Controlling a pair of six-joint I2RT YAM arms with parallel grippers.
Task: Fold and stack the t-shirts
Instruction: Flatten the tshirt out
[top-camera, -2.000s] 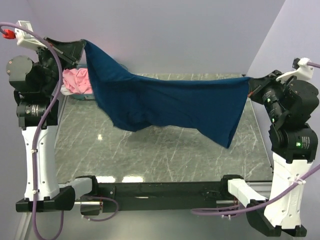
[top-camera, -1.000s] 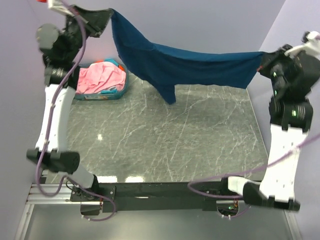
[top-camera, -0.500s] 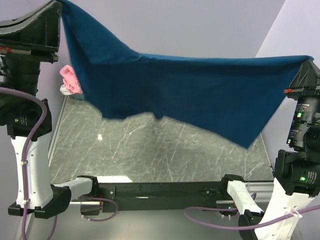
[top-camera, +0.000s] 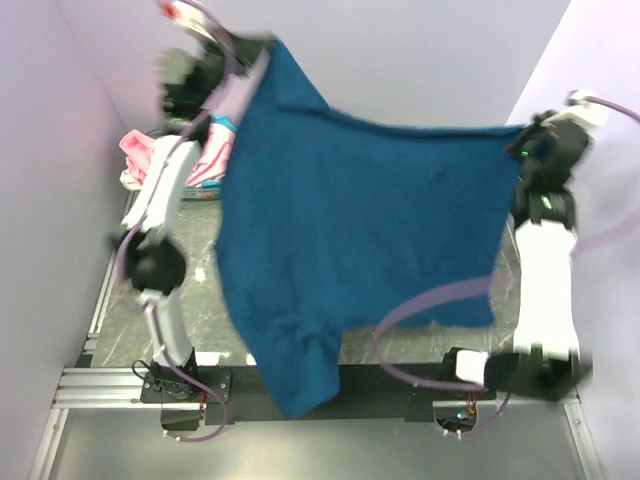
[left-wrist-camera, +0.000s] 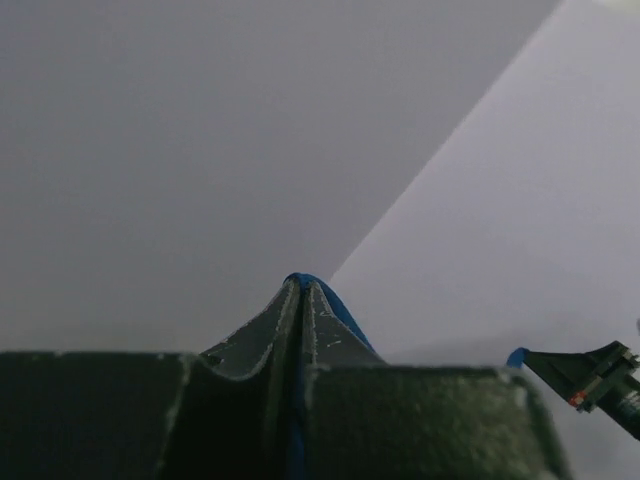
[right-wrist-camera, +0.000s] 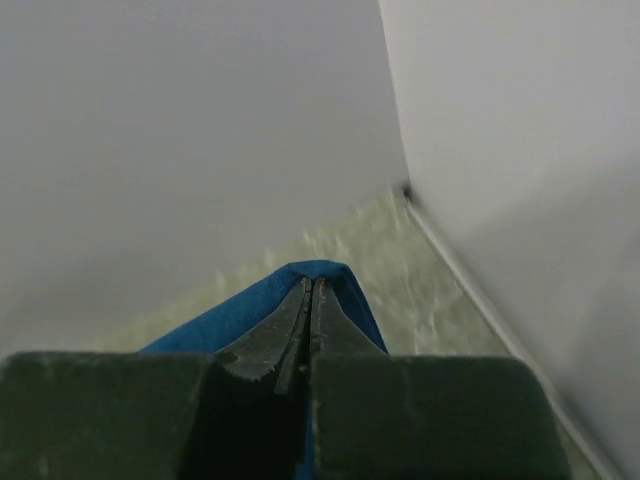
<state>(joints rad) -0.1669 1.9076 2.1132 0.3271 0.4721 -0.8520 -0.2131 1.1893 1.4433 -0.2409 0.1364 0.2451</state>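
A dark navy blue t-shirt (top-camera: 360, 230) hangs spread in the air between both arms, its lower end drooping over the front rail. My left gripper (top-camera: 262, 48) is shut on the shirt's upper left corner, high near the back wall. In the left wrist view blue cloth (left-wrist-camera: 335, 305) peeks from the closed left gripper (left-wrist-camera: 301, 283). My right gripper (top-camera: 517, 133) is shut on the upper right corner. The right wrist view shows blue cloth (right-wrist-camera: 255, 305) wrapped over the closed right gripper (right-wrist-camera: 310, 283). A pink t-shirt (top-camera: 140, 150) lies at the back left.
A teal basket (top-camera: 205, 180) sits at the back left, partly behind the left arm. The grey marble table (top-camera: 185, 270) lies below the hanging cloth. A purple wall (top-camera: 420, 50) rises close behind. Purple cables (top-camera: 430, 300) loop near the right arm.
Both arms have swung the shirt around, and it now hangs lower and longer, its tail reaching the front rail. Both grippers stay shut on the corners.
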